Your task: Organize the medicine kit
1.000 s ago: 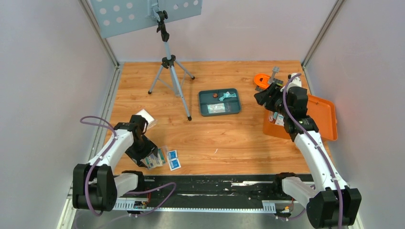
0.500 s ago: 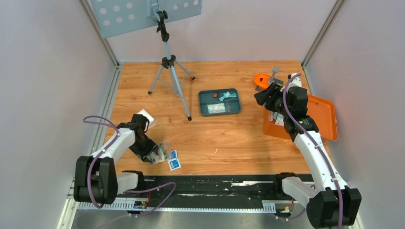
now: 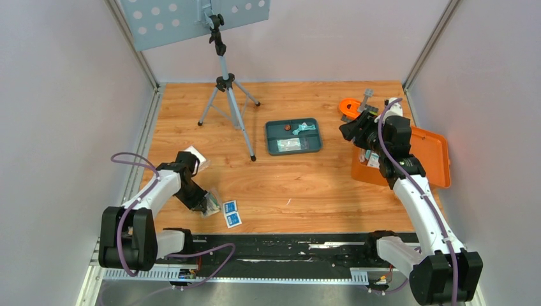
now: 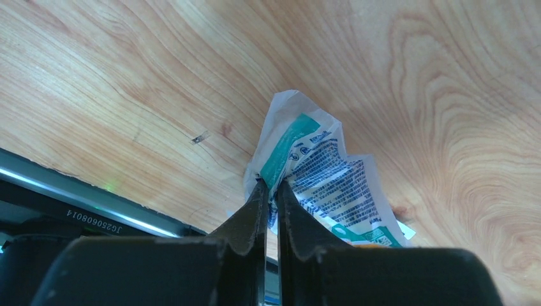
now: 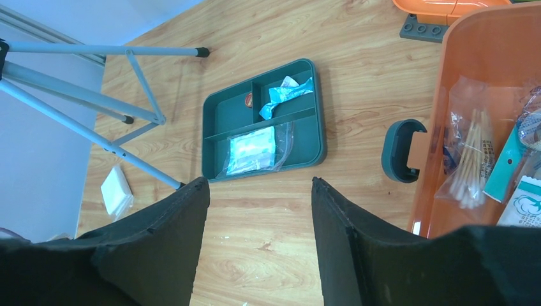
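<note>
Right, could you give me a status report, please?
Left gripper shut on packet. Right gripper open, empty, at medicine kit. Kit open, supplies inside. No obstruction visible.

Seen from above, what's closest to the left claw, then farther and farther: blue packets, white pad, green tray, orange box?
From the left gripper, shut on a crinkly packet:
1. The blue packets, just right of it.
2. The white pad, farther back on the left.
3. The teal tray, mid-table.
4. The medicine kit, far right.
</note>
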`<state>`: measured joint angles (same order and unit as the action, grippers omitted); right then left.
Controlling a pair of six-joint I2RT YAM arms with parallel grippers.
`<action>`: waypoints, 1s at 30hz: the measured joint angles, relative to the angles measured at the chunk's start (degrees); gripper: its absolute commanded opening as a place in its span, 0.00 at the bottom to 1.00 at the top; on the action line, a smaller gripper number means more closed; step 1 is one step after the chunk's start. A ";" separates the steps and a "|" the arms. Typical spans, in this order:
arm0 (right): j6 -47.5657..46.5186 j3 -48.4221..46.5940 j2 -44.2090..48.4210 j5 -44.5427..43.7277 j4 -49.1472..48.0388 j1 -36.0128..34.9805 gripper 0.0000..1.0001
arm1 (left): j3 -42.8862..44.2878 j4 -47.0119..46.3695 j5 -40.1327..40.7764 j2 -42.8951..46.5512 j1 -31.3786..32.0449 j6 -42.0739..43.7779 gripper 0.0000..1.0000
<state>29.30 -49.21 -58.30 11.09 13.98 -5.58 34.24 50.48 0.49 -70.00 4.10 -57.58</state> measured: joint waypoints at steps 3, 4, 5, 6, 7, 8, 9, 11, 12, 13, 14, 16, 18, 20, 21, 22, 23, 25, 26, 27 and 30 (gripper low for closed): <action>0.00 0.00 0.00 0.57 0.02 -0.02 0.58 | 0.33 -0.02 0.04 0.00 0.00 0.70 0.00; -0.02 0.00 -0.02 1.07 0.02 -0.02 0.58 | 0.55 -0.07 0.09 0.02 0.00 1.14 0.00; -0.02 -0.02 -0.17 1.73 0.02 -0.04 0.58 | 0.85 -0.09 0.15 0.09 0.00 1.64 0.00; -0.04 -0.09 -0.46 2.51 0.02 -0.15 0.58 | 1.27 -0.24 0.11 0.26 0.00 2.51 0.00; -0.04 -0.37 -1.05 3.56 0.15 -0.48 0.58 | 1.90 -0.39 0.02 0.59 0.00 3.72 0.00; -0.09 -0.74 -1.77 4.52 0.26 -0.98 0.58 | 2.56 -0.57 -0.17 0.96 0.00 5.01 0.00; -0.11 -1.16 -2.58 5.40 0.33 -1.57 0.58 | 3.58 -0.66 -0.66 1.38 0.11 6.78 0.00; -0.39 -2.19 -4.59 7.15 0.42 -3.72 0.58 | 6.82 -0.76 -1.99 2.08 0.98 11.17 0.00; -0.52 -2.67 -5.62 8.00 0.61 -5.22 0.58 | 8.50 -0.87 -2.34 2.12 1.60 13.03 0.00; -0.63 -3.15 -6.69 8.92 0.72 -6.91 0.58 | 10.69 -0.85 -2.60 2.05 2.75 15.08 0.00; -0.76 -3.63 -7.78 9.92 0.79 -8.76 0.58 | 13.29 -0.92 -2.80 1.84 4.46 17.40 0.00; -0.94 -4.31 -9.97 11.76 0.79 -12.13 0.58 | 18.03 -1.01 -2.58 0.48 9.31 20.76 0.00; -0.94 -4.50 -11.69 13.73 0.87 -14.80 0.58 | 21.73 -1.51 -2.47 -2.10 15.02 23.19 0.00; -0.90 -4.46 -12.61 15.58 1.55 -16.28 0.58 | 23.89 -2.01 -2.47 -5.55 20.06 24.74 0.00; -0.85 -4.28 -12.74 16.20 1.73 -16.52 0.58 | 24.39 -2.23 -2.54 -7.32 22.05 25.27 0.00; -0.81 -4.00 -12.68 16.50 1.73 -16.50 0.58 | 24.63 -2.34 -2.36 -9.49 24.52 25.88 0.00; -0.70 -3.65 -12.44 16.50 1.79 -16.44 0.58 | 24.63 -2.23 -2.36 -11.37 26.32 26.29 0.00; -0.46 -2.36 -11.65 16.52 1.70 -16.20 0.58 | 24.63 -1.79 -1.99 -14.60 29.53 27.06 0.00; -0.37 -1.62 -11.15 16.52 1.84 -16.02 0.58 | 24.63 -1.77 -1.92 -15.61 30.60 27.30 0.00; -0.24 -0.79 -10.56 16.52 2.05 -15.98 0.58 | 24.65 -1.68 -1.81 -16.55 31.74 27.56 0.00; 0.07 0.90 -9.42 16.59 2.38 -15.87 0.58 | 25.75 -1.53 -1.20 -18.78 34.62 28.24 0.02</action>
<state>29.36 -48.31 -67.72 27.68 16.36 -21.45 59.99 48.95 -0.71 -88.77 38.72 -29.34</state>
